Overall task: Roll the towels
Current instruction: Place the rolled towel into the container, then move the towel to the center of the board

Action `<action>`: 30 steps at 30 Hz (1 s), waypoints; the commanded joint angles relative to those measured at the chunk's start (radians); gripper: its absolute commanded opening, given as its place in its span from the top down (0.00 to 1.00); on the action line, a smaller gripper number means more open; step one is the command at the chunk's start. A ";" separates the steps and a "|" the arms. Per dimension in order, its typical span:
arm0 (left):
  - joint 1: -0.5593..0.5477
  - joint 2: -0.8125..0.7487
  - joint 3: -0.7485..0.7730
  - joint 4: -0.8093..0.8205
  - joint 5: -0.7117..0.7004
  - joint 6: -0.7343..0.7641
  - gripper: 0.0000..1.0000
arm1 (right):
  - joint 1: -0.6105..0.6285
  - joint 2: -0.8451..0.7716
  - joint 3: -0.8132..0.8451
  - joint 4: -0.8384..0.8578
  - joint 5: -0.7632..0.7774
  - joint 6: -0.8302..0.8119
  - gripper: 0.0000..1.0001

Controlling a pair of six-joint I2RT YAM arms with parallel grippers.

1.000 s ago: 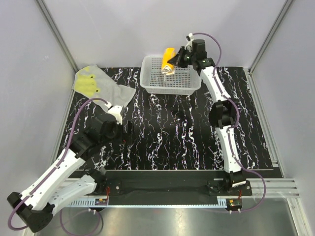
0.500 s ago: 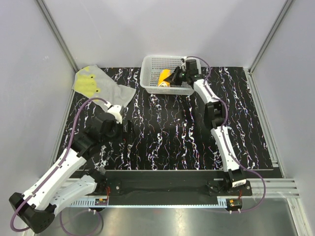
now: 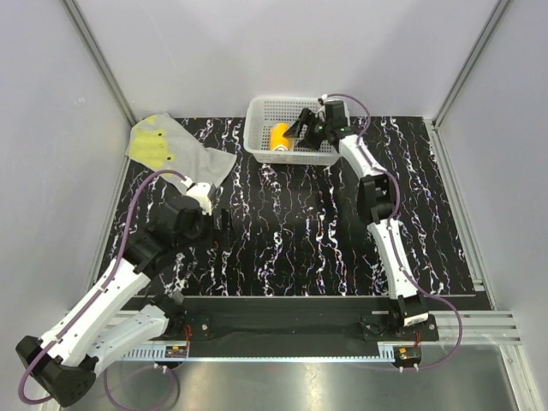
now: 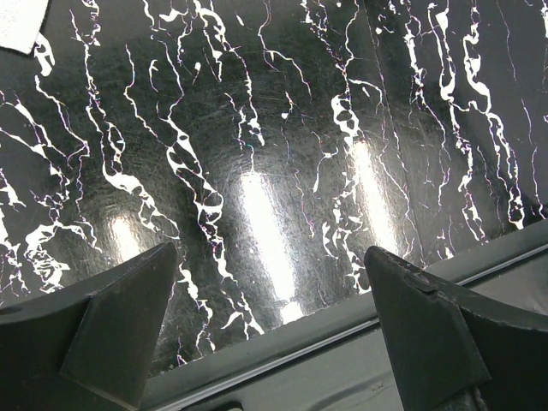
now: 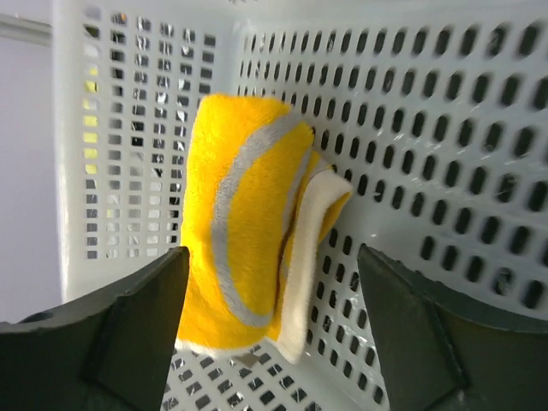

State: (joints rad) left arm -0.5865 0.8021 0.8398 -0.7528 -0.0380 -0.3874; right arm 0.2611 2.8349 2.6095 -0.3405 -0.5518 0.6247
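The orange towel, rolled into a short cylinder, lies inside the white basket at the back of the table. In the right wrist view the roll rests against the basket's perforated wall, its white edge hanging loose. My right gripper is open, with one finger on each side of the roll and a clear gap on the right. The grey towel with yellow-green blotches lies flat and unrolled at the back left. My left gripper hovers open over bare table, holding nothing.
The black marbled table top has a metal rail along its near edge. Grey walls close in the left, right and back sides. The basket's wall stands close around the right fingers.
The right gripper has come down from above the basket into it with the orange roll and then opened its jaws. The left arm has barely moved.
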 commanded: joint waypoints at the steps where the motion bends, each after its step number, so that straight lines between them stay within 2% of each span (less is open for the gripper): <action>1: 0.004 -0.006 -0.007 0.038 -0.002 0.016 0.01 | -0.048 -0.126 0.001 -0.025 0.055 -0.052 0.13; 3: 0.004 -0.004 -0.007 0.036 -0.010 0.013 0.01 | -0.054 -0.150 0.000 -0.028 0.053 -0.060 0.00; 10: 0.004 0.015 -0.004 0.032 -0.052 0.004 0.01 | -0.077 -0.259 -0.026 0.014 -0.028 -0.022 0.00; 14: 0.028 0.121 0.048 0.015 -0.184 -0.088 0.01 | -0.079 -0.386 -0.066 0.023 -0.053 -0.017 0.00; 16: 0.081 0.166 0.064 0.004 -0.230 -0.139 0.01 | -0.079 -0.530 -0.194 0.044 -0.077 -0.005 0.00; 17: 0.115 0.199 0.055 0.044 -0.211 -0.174 0.01 | -0.077 -0.595 -0.269 0.091 -0.074 0.009 0.00; 18: 0.157 0.216 0.044 0.076 -0.177 -0.194 0.01 | -0.076 -0.667 -0.455 0.127 -0.065 0.013 0.00; 19: 0.247 0.233 0.015 0.152 -0.137 -0.215 0.01 | -0.076 -0.821 -0.554 0.159 -0.033 0.015 0.00; 21: 0.333 0.296 -0.019 0.248 -0.002 -0.277 0.01 | -0.074 -0.969 -0.813 0.228 0.015 0.021 0.00; 22: 0.391 0.319 -0.048 0.338 0.022 -0.292 0.01 | -0.074 -1.094 -0.882 0.233 0.047 0.021 0.00; 23: 0.421 0.368 -0.054 0.372 0.032 -0.319 0.01 | -0.072 -1.150 -0.989 0.235 0.056 0.023 0.00; 26: 0.522 0.465 -0.079 0.492 0.096 -0.363 0.01 | -0.074 -1.331 -1.144 0.193 0.088 0.021 0.00; 30: 0.583 0.580 -0.093 0.615 0.133 -0.381 0.07 | -0.074 -1.537 -1.304 0.175 0.115 0.033 0.01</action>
State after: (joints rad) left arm -0.0303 1.3289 0.7540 -0.3363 0.0158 -0.7162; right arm 0.1822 1.3655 1.4078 -0.1547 -0.4866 0.6460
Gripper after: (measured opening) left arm 0.946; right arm 0.993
